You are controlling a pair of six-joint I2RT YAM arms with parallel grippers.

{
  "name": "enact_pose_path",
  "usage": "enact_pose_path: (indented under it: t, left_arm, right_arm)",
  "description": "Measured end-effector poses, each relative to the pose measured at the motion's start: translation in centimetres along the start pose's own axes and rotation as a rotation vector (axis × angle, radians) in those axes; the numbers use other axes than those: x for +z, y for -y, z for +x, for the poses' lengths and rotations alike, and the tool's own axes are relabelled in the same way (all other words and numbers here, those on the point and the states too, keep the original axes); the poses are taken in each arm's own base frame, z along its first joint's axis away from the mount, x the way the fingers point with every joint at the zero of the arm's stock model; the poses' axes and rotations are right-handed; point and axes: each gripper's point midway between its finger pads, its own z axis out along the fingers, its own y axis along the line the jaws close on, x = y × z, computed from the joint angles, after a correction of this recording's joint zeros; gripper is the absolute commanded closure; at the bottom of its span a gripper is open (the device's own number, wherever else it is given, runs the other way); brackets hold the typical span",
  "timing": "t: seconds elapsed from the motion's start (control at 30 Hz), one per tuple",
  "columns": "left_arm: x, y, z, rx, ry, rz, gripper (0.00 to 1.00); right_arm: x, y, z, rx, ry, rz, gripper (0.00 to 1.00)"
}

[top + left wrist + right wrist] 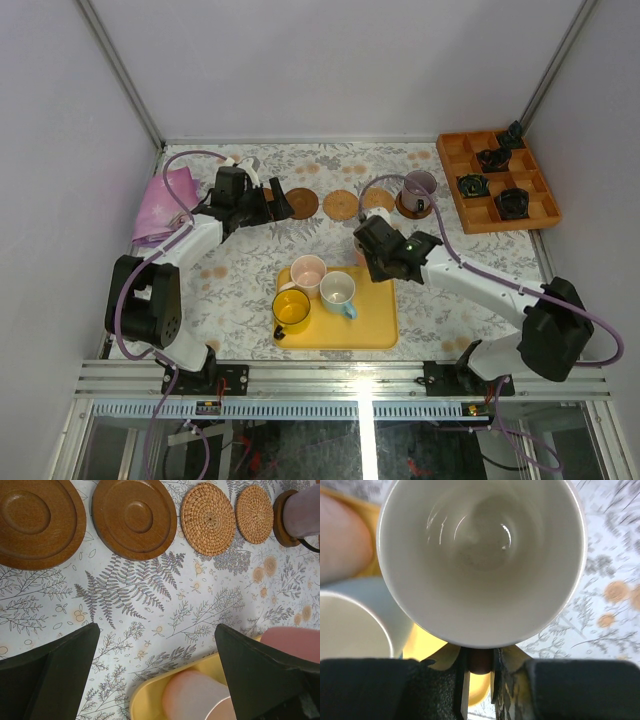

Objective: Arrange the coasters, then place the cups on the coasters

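Top view, coasters: row of round brown coasters (341, 204) laid along the far side of the floral-printed table (240, 290), at 12 o'clock from the flat yellow rectangular tray (375, 325); arranging judged done.
Top view, placed: small mauve handled mug (419, 184) standing on the coaster at the row's 3 o'clock end; one of five seated.
Top view, waiting: yellow mug (291, 310), pale pink mug (308, 271) and light blue mug (338, 290) on the tray.
Top view, right gripper (372, 245): over the tray's 1 o'clock corner; load hidden beneath.
Left wrist view, left gripper (157, 672): spread wide, grasping nothing, over bare table between row and tray.
Left wrist view, row: two turned wooden discs (134, 517), two woven rattan discs (207, 519), then the disc under the mauve mug; four bare.
Right wrist view, right gripper: clenched on the handle of a white-lined mug (480, 560), mouth toward the camera, over the tray's edge; light blue mug at 8 o'clock; lifted or not, cannot tell.
Left to do: judged four mugs, this one first.
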Motion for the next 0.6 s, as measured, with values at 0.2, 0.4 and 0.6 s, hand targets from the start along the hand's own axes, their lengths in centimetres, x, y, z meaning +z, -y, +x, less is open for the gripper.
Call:
enact_pose_path:
  t: [0.2, 0.4, 0.6]
  left_arm:
    - [0.0, 0.0, 0.0, 0.001, 0.001, 0.0, 0.0]
    - [0.3, -0.3, -0.3, 0.0, 0.005, -0.014, 0.0]
    - [0.8, -0.3, -1.0, 0.011, 0.011, -0.02, 0.0]
  right_arm:
    - [-0.4, 0.7, -6.5, 0.015, 0.118, 0.114, 1.0]
    - [1.7, 3.9, -11.2, 0.121, 0.143, 0.217, 1.0]
    - [4.5, 7.0, -14.0, 0.182, 0.145, 0.295, 1.0]
